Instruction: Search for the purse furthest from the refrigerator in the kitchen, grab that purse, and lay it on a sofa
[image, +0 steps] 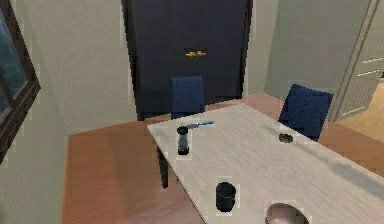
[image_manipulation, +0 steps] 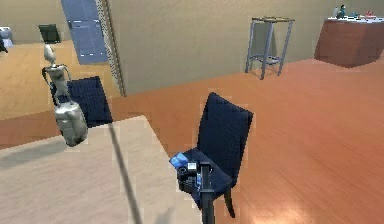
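At the arm side view's 6 o'clock, the dark arm (image_manipulation: 208, 206) rises from the bottom edge to the seat of a blue chair (image_manipulation: 228, 125) standing at centre. The pincer (image_manipulation: 193, 171) lies at that seat, with a small blue item (image_manipulation: 182, 160) on the cushion just at its 10 o'clock. The item is too small to confirm as the purse. Whether the pincer holds anything cannot be told, nor can its spread. A pale-topped counter (image_manipulation: 60, 185) occupies 8 o'clock, just beside the chair. On it, at 9 o'clock, stands a pale upright ornament (image_manipulation: 68, 120). A second blue chair (image_manipulation: 92, 98) stands behind it. Well apart, at 1 o'clock, stands a grey metal frame (image_manipulation: 268, 45) against the wall. A reddish cabinet (image_manipulation: 350, 42) with small objects on top sits at 2 o'clock, and a blue door (image_manipulation: 85, 30) at 11 o'clock. Forward view: the same counter fills 4 to 6 o'clock and carries two dark cylinders (image: 183, 140) (image: 227, 195), a thin blue stick (image: 203, 123), a small dish (image: 287, 138) and a metal bowl (image: 287, 214) at the bottom edge. Two blue chairs (image: 187, 95) (image: 306, 107) stand at its far side. A dark double door (image: 185, 50) stands at 12 o'clock and a window (image: 12, 60) at 9 o'clock.
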